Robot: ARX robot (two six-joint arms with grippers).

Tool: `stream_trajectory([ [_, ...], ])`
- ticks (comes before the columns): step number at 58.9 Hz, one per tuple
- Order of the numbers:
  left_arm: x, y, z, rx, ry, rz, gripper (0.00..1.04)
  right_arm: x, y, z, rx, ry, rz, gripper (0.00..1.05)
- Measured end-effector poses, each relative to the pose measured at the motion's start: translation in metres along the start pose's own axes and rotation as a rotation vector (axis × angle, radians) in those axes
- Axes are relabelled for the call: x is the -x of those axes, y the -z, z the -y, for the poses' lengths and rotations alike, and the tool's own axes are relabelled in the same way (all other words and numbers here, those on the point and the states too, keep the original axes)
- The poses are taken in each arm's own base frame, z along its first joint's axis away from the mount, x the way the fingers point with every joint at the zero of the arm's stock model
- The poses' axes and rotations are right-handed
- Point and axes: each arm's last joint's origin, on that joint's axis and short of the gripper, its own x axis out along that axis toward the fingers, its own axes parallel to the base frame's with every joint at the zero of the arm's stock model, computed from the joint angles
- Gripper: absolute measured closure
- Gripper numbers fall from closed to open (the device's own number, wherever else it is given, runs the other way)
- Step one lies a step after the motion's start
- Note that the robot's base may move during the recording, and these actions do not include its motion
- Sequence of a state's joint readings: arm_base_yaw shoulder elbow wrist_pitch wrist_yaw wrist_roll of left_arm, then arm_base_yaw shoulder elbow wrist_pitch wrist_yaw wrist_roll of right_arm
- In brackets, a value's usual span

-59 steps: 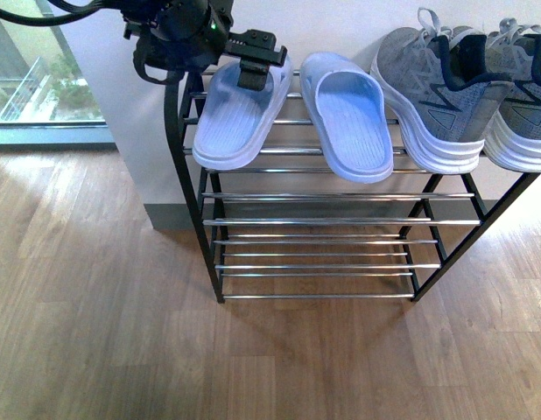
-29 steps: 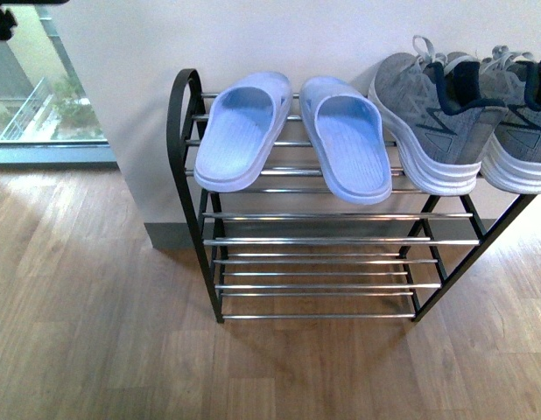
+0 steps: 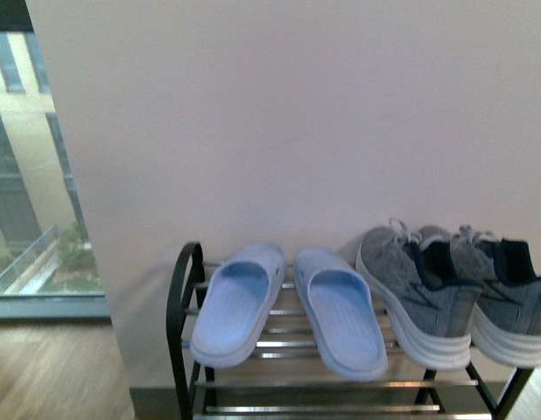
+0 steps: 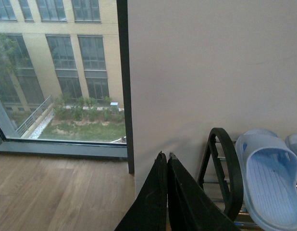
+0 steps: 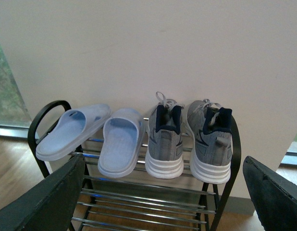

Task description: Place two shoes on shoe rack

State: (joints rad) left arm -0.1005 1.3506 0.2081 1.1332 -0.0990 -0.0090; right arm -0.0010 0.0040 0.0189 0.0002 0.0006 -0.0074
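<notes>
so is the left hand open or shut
Shut: in the left wrist view the left hand has its two black fingers pressed together, holding nothing.

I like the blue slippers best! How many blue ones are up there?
2: the left slipper at the rack's left end, the right slipper beside it, next to the grey sneakers.

no readable text or labels

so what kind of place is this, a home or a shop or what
Probably a home entryway or hallway, though I can't be sure. A black-framed shoe rack stands against a plain wall on wood flooring, holding light-blue slippers and grey sneakers, beside a floor-level window.
</notes>
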Motion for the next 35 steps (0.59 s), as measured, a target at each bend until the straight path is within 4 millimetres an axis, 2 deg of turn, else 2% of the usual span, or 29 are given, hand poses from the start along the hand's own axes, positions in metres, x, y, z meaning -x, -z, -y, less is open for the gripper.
stream_trajectory([
  [9, 0.023, 0.0, -0.006, 0.0, 0.0, -0.004, 1.03, 0.0, 0.0, 0.0, 0.0, 0.0, 0.0, 0.09],
  [19, 0.037, 0.0, -0.018, 0.0, -0.002, -0.004, 1.03, 0.0, 0.0, 0.0, 0.0, 0.0, 0.0, 0.09],
  [35, 0.057, -0.001, -0.018, -0.001, 0.001, -0.003, 1.03, 0.0, 0.0, 0.0, 0.0, 0.0, 0.0, 0.09],
])
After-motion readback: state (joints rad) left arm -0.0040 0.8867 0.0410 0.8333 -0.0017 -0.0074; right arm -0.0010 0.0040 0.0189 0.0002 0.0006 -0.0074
